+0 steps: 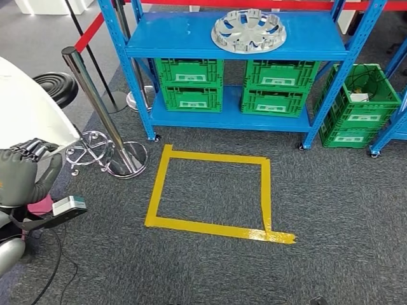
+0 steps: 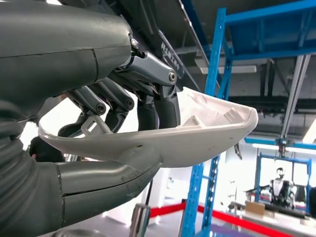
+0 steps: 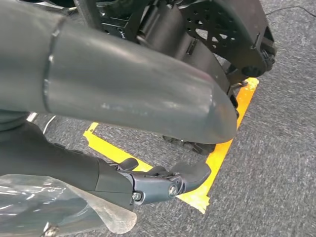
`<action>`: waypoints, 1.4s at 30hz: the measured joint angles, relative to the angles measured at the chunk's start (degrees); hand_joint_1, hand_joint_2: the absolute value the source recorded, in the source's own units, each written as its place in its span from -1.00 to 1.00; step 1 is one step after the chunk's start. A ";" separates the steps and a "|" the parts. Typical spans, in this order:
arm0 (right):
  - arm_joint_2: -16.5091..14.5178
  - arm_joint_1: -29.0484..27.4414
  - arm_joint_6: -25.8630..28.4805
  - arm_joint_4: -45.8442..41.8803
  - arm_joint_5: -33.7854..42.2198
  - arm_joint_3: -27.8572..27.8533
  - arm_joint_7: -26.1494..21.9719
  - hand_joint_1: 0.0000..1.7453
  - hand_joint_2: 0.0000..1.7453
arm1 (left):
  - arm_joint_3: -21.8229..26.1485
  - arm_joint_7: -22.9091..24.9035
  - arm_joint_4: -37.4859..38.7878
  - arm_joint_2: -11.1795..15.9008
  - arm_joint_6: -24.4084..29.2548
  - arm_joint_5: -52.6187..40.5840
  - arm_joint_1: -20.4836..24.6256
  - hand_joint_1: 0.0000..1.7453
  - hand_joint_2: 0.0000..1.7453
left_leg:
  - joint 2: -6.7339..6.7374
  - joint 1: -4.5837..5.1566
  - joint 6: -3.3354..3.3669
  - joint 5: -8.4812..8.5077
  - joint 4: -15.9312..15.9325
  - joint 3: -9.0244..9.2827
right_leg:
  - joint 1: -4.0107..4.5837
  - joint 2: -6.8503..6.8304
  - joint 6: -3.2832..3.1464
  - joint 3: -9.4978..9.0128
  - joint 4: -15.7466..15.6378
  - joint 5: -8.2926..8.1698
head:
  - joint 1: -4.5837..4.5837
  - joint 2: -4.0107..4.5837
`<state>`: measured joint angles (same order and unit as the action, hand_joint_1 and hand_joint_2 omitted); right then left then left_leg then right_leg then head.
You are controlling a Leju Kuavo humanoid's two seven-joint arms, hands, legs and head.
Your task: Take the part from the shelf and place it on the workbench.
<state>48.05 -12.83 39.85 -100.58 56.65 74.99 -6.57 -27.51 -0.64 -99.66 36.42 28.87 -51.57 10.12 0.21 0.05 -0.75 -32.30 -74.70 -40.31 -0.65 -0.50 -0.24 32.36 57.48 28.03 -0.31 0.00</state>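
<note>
A large white curved part (image 1: 28, 101) fills the far left of the head view, and my left hand (image 1: 24, 171) grips its near edge. The left wrist view shows the part (image 2: 209, 133) as a thin shell clamped between the dark fingers (image 2: 164, 106) on one face and the thumb on the other. My right hand (image 3: 111, 84) hangs low over the carpet with thumb and fingers apart and nothing in them. A silver wheel cover (image 1: 248, 30) lies on the top board of the blue shelf (image 1: 192, 44).
Green crates (image 1: 192, 82) sit on the lower shelf board and another (image 1: 360, 108) stands on the floor at the right. A yellow tape rectangle (image 1: 161, 184) marks the carpet. A chrome stanchion (image 1: 96, 101) with a red belt and a black stool (image 1: 55, 86) stand at the left.
</note>
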 joint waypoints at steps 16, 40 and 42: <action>-0.14 -0.88 0.00 -1.12 -2.79 -1.12 0.41 -1.00 -1.00 | 0.25 -0.85 0.31 0.30 0.14 0.54 -0.96 1.00 1.00 | 0.06 0.60 3.25 3.51 18.79 11.93 | 0.36 0.26 2.99 8.50 15.21 3.93 | -0.66 0.00; -0.79 -2.72 0.00 -1.00 -4.75 -3.83 1.20 -1.00 -1.00 | 1.27 -0.91 0.46 1.67 0.38 0.27 -1.58 1.00 1.00 | -0.23 0.02 1.10 3.89 17.55 10.20 | 0.16 0.05 0.83 1.67 0.12 -2.29 | -0.45 0.00; -0.86 -3.34 0.00 -0.99 -5.61 -4.70 2.00 -1.00 -1.00 | 1.61 -0.91 0.45 1.78 0.48 0.17 -1.82 1.00 1.00 | -0.30 -0.06 0.96 4.31 18.06 10.21 | 0.33 0.04 -1.00 1.68 -0.21 -2.50 | -0.55 0.00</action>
<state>47.19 -16.17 39.85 -101.57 51.05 70.28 -4.57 -25.90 -1.55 -99.21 38.20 29.34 -51.40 8.30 -0.09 -0.01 0.21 -27.99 -56.64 -30.10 -0.32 -0.46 -1.24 34.04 57.27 25.54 -0.85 0.00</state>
